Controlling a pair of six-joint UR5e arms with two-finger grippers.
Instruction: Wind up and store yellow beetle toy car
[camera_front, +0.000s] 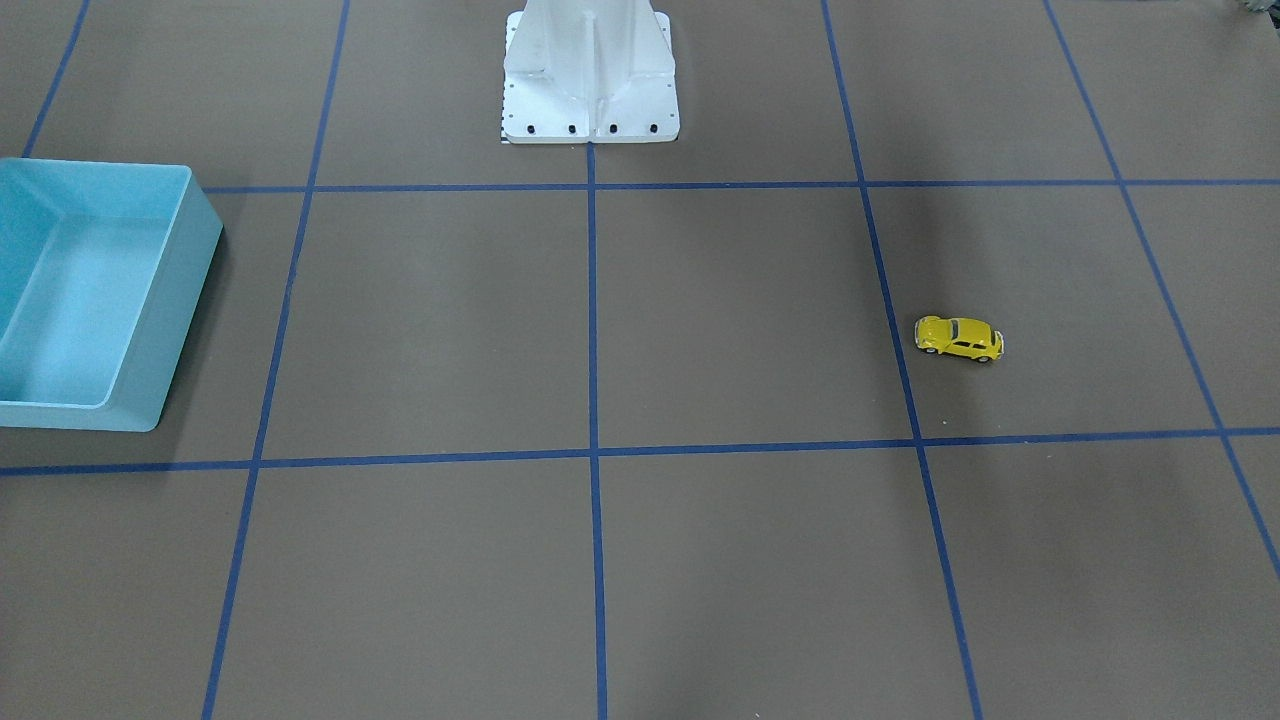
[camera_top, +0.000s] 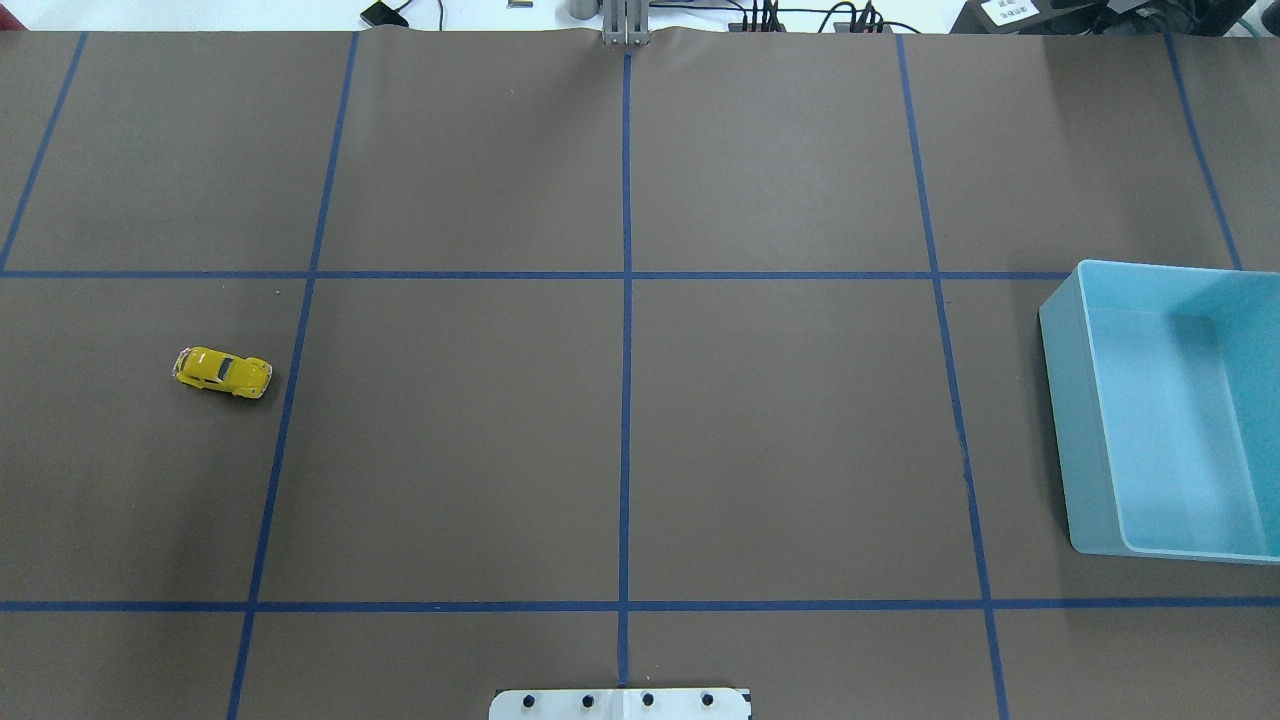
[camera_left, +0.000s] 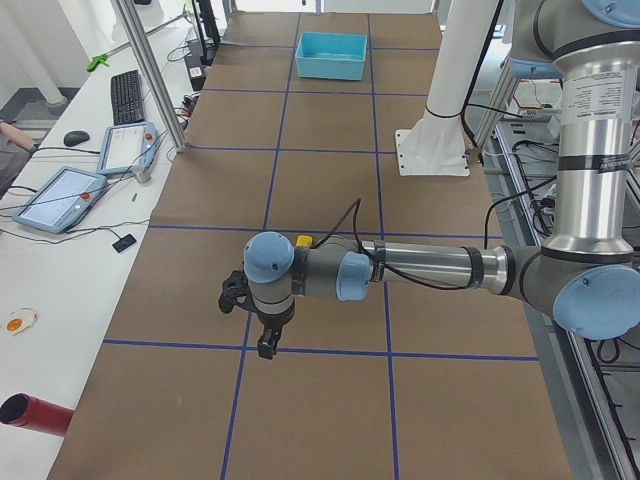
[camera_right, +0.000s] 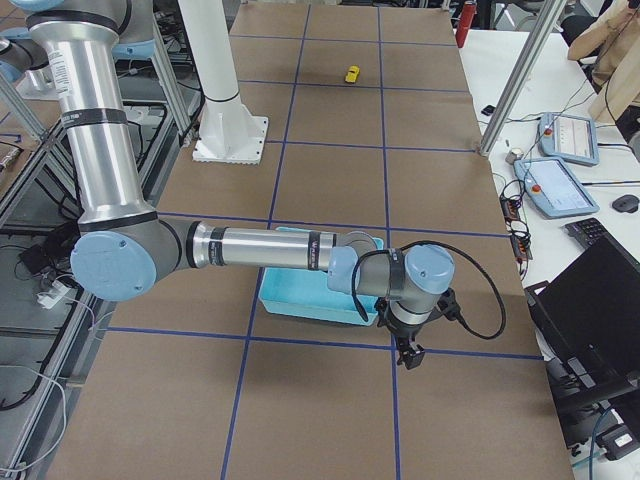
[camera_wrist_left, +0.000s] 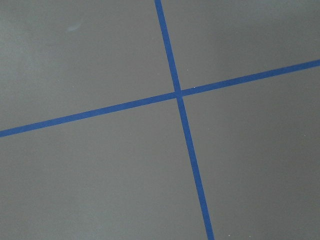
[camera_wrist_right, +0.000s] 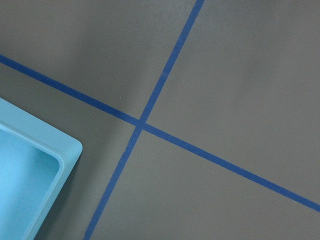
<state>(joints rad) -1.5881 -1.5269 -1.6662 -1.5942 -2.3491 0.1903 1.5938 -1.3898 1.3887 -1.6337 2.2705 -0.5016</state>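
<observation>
Only the side views show the arms. The left gripper (camera_left: 266, 345) hangs over the table (camera_top: 450, 430) and the right gripper (camera_right: 407, 352) hangs beside a corner of the blue bin (camera_top: 1075, 420) — I cannot tell whether either pair of jaws is apart or together. Overhead, the yellow beetle toy car (camera_top: 222, 372) sits on its wheels at 9 o'clock, just left of a tape line. The bin is at 3 o'clock, cut off by the frame edge, with wide brown surface between them.

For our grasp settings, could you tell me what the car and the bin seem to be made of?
Car: glossy yellow painted shell with highlights, probably die-cast metal or hard plastic. Bin: matte light-blue plastic, likely, with smooth moulded rounded corners.
</observation>
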